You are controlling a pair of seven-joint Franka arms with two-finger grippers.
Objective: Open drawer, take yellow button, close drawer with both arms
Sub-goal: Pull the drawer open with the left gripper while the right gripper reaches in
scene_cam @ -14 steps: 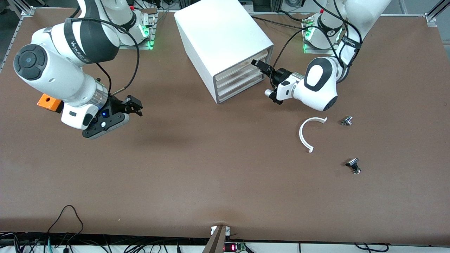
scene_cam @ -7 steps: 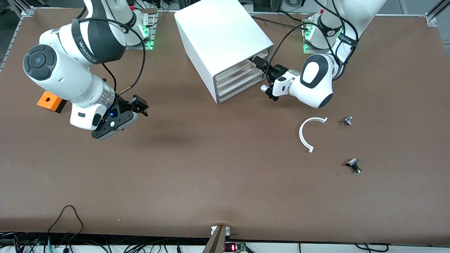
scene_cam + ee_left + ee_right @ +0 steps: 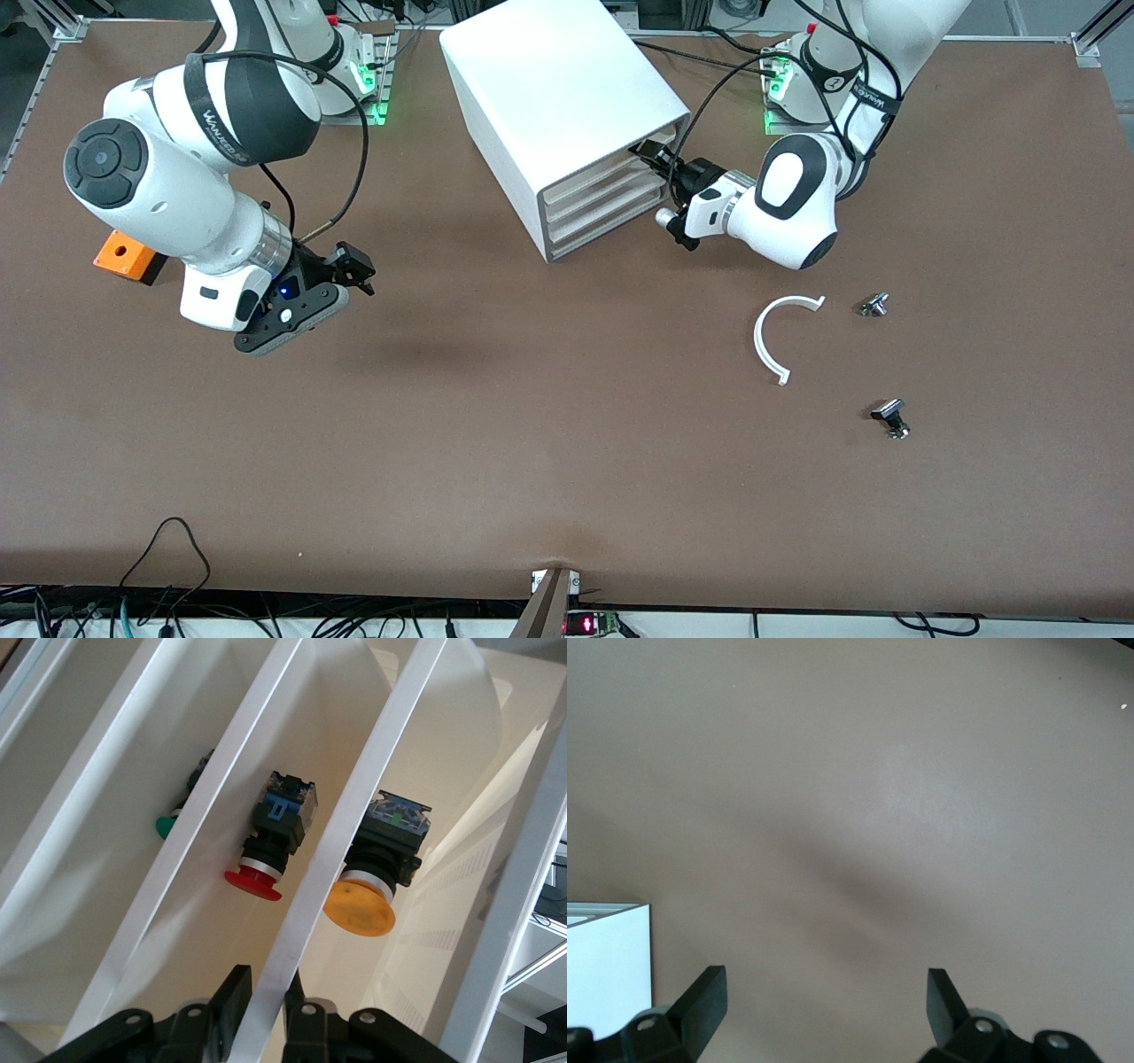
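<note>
- The left gripper [image 3: 651,152] was parked at the front of the cabinet [image 3: 558,89], and its fingers [image 3: 232,992] were pinched tight on the white front lip of the top drawer [image 3: 598,175]. In the left wrist view the lip was sandwiched between both pads, so the grip looked decent.
- The drawer was not yet pulled out; all fronts sat flush in the front view.
- The button [image 3: 359,908] was seen inside, orange cap facing the front, next to a red one [image 3: 257,877] a compartment over.
- Probably best if the pull was made straight out along the drawer's own line. The cabinet was set at an angle on the table, so a skewed pull could get the drawer jammed or the whole box dragged.
- The pull should be kept slow, since a thin lip is easily lost.
- The right gripper [image 3: 350,266] was hung spread wide over bare table toward the right arm's end, nothing held. That arm was just waiting, and it could be brought in for the pick once the drawer was out.
</note>
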